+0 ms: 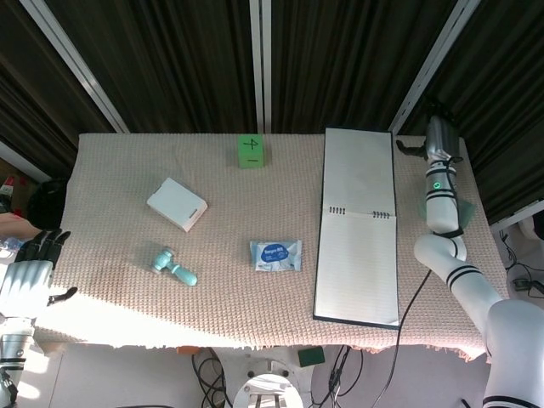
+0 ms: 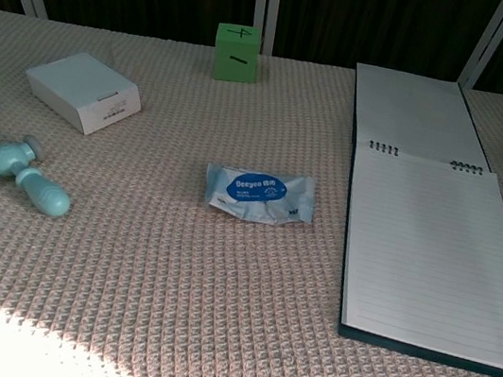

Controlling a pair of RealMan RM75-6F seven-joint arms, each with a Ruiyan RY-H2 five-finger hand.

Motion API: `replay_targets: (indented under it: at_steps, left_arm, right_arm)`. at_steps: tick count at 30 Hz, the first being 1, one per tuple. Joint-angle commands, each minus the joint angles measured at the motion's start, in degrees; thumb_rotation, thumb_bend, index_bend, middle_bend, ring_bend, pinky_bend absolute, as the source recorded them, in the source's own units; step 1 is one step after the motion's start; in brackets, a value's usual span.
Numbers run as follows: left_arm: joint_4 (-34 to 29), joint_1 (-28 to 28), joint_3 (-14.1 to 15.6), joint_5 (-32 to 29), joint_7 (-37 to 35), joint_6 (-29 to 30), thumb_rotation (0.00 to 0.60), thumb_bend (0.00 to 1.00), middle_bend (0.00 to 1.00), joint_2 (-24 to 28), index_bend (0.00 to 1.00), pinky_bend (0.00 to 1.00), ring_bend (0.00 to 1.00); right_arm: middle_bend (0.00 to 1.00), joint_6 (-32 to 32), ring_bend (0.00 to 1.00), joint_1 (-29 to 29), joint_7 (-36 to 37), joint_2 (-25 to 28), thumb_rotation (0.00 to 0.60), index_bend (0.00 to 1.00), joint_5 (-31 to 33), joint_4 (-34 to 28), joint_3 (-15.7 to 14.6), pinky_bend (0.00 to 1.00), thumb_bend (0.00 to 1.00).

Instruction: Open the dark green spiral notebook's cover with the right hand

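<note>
The dark green spiral notebook (image 1: 357, 255) lies open on the right side of the table (image 1: 119, 280), its cover (image 1: 359, 170) folded flat away from the robot toward the far edge, pale inner face up. The wire binding runs across the middle, and a lined page faces up on the near half. The right hand (image 1: 435, 140) is raised beyond the table's far right corner, just to the right of the flipped cover and apart from it. It holds nothing; its fingers are against the dark curtain, and how far they are closed I cannot tell. In the chest view only a dark tip of it shows at the top right corner.

The left hand (image 1: 30, 270) hangs off the near left edge of the table, fingers spread, holding nothing.

Elsewhere on the woven cloth sit a green cube (image 1: 250, 150) at the far middle, a white box (image 1: 177, 204) to the left, a small teal toy hammer nearer the robot, and a blue wipes packet (image 1: 275, 255) just left of the notebook.
</note>
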Motion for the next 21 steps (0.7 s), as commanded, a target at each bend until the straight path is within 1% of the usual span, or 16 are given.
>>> replay_targets:
  at_steps: [1,2,4,5,7,8,9,12,14,16,18,21]
  left_arm:
    - [0.23,0.12,0.13,0.29,-0.28,0.31,0.600,0.03,0.08,-0.16,0.09,0.15,0.05]
    - [0.36,0.17,0.17,0.40,-0.41,0.45,0.600,0.03,0.08,-0.25,0.09,0.15,0.05]
    - [0.65,0.25,0.27,0.73,-0.65,0.73,0.600,0.03,0.08,-0.49,0.09,0.15,0.05]
    - [0.80,0.27,0.33,0.99,-0.79,0.91,0.600,0.03,0.08,-0.62,0.09,0.15,0.05]
    - [0.95,0.33,0.45,1.44,-0.97,1.24,0.600,0.03,0.08,-0.77,0.09,0.15,0.05]
    - [1.00,0.37,0.51,1.68,-0.99,1.42,0.600,0.03,0.08,-0.80,0.09,0.15,0.05]
    - [1.03,0.45,0.59,2.05,-0.96,1.77,0.600,0.03,0.08,-0.84,0.09,0.15,0.05]
    - [1.01,0.76,0.73,3.09,-1.03,2.97,0.600,0.03,0.08,-0.86,0.09,0.15,0.05]
    - [1.12,0.98,0.81,3.69,-1.11,3.70,0.600,0.03,0.08,-0.87,0.09,0.15,0.05]
    - [1.20,1.19,0.92,4.26,-1.29,4.36,0.600,0.03,0.08,-0.87,0.09,0.14,0.05]
    - [1.30,1.36,1.04,4.73,-1.41,4.83,0.600,0.03,0.08,-0.84,0.09,0.14,0.05]
    - [1.41,1.59,1.16,5.49,-1.50,5.60,0.600,0.03,0.08,-0.78,0.09,0.14,0.05]
  right_arm:
    - [0.00,13.17,0.00,-7.62,6.59,5.84,0.600,0.00,-11.58,-11.79,-6.92,0.00,0.20]
    - [0.00,16.10,0.00,-9.60,6.92,7.39,0.600,0.00,-13.98,-14.82,-8.68,0.00,0.21]
    - [0.00,22.77,0.00,-14.58,5.57,11.38,0.600,0.00,-19.29,-22.13,-13.22,0.00,0.21]
    - [0.00,26.30,0.00,-17.67,3.98,13.74,0.600,0.00,-21.73,-26.84,-15.84,0.00,0.21]
    - [0.00,31.12,0.00,-22.40,1.12,17.55,0.600,0.00,-25.39,-34.68,-20.15,0.00,0.22]
    - [0.00,33.54,0.00,-24.66,-1.28,19.34,0.600,0.00,-27.28,-37.97,-22.34,0.00,0.22]
    - [0.00,36.98,0.00,-27.61,-5.69,21.15,0.600,0.00,-29.45,-41.19,-24.90,0.00,0.22]
    - [0.00,44.94,0.00,-34.34,-16.72,23.03,0.600,0.00,-32.45,-45.42,-29.01,0.00,0.22]
    - [0.00,48.92,0.00,-37.81,-20.71,23.19,0.600,0.00,-32.46,-46.25,-29.89,0.00,0.22]
    - [0.00,52.42,0.00,-41.10,-22.71,23.36,0.600,0.00,-31.44,-46.54,-29.98,0.00,0.22]
    - [0.00,54.25,0.00,-43.36,-23.46,24.15,0.600,0.00,-30.45,-46.94,-29.96,0.00,0.22]
    - [0.00,55.46,0.00,-45.26,-24.83,25.80,0.600,0.00,-30.10,-47.49,-29.99,0.00,0.22]
